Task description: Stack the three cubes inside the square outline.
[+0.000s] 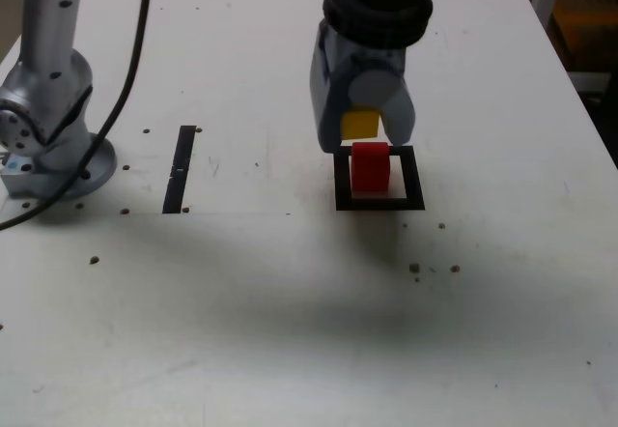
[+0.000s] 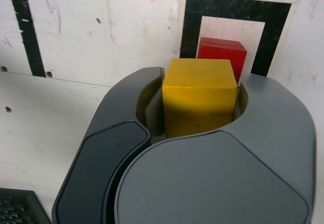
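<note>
Jaws clamped on 1 yellow cube (image 2: 198, 100), between their tips, above the red cube (image 1: 371, 168).

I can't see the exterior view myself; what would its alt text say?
A grey robot gripper holds a yellow cube above a red cube, which sits inside a thick black square outline on a white table. A narrow black strip lies toward the exterior view's left.
</note>
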